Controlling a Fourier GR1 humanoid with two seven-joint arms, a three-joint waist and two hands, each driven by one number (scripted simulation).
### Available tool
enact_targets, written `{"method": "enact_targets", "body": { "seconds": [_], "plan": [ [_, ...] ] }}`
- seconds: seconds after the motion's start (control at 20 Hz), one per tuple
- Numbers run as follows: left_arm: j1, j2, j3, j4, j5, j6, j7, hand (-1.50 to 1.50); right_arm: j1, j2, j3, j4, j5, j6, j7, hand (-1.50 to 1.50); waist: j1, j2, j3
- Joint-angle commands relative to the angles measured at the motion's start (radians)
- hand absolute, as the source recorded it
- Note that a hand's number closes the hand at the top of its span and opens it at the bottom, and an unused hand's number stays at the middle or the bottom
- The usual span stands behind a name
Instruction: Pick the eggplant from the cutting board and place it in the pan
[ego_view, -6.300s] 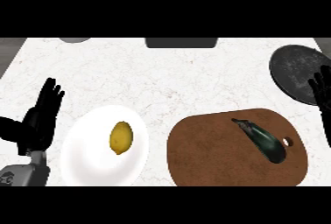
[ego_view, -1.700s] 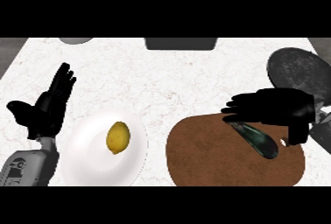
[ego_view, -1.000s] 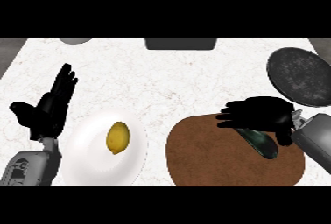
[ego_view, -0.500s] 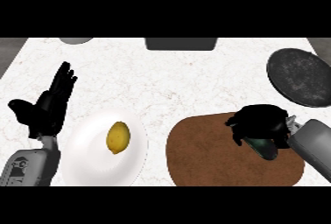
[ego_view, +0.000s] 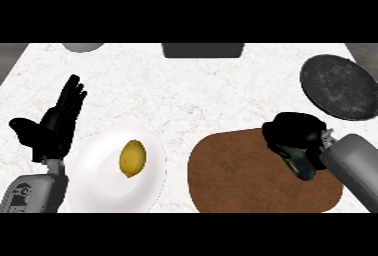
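Eggplant (ego_view: 303, 164) lies on the cutting board (ego_view: 244, 175), right hand (ego_view: 295, 131) curled round it

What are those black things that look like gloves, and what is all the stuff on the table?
Those are a robot's two hands on grey arms. The picture is taken from the robot's head, looking straight down at a white speckled counter. The left hand rests open at the left edge, fingers up. The right hand is curled round one end of a dark green eggplant, which lies on a round brown cutting board. Beside the board is a white round plate with a yellow lemon-shaped fruit on it. The dark round pan at the upper right is where the eggplant should go.
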Motion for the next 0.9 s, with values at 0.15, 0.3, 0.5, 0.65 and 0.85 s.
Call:
{"method": "enact_targets", "body": {
  "seconds": [0.15, 0.3, 0.5, 0.65, 0.85],
  "plan": [
    [0.006, 0.02, 0.031, 0.002, 0.002, 0.013, 0.009, 0.0, 0.075, 0.213, -0.304, 0.151, -0.139, 0.027, 0.53, 1.5, -0.063, -0.004, 0.008],
    [0.028, 0.012, 0.02, 0.003, 0.001, 0.006, 0.0, 0.0, 0.044, 0.324, -0.388, 0.115, -0.116, -0.086, 0.781, 1.5, -0.038, -0.01, 0.006],
    [0.013, 0.0, 0.004, -0.002, -0.007, 0.009, 0.002, 0.0, -0.038, 0.436, -0.426, -0.007, -0.011, -0.317, 1.02, 1.5, -0.015, -0.009, 0.008],
    [0.001, 0.008, 0.015, -0.017, 0.016, -0.007, 0.02, 0.0, -0.096, 0.511, -0.444, -0.108, 0.032, -0.362, 1.192, 1.5, -0.004, -0.009, 0.008],
    [0.037, 0.02, 0.024, -0.009, 0.01, -0.022, -0.021, 0.0, -0.094, 0.529, -0.428, -0.211, 0.148, -0.414, 1.335, 1.5, 0.004, 0.001, 0.009]
  ]
}}
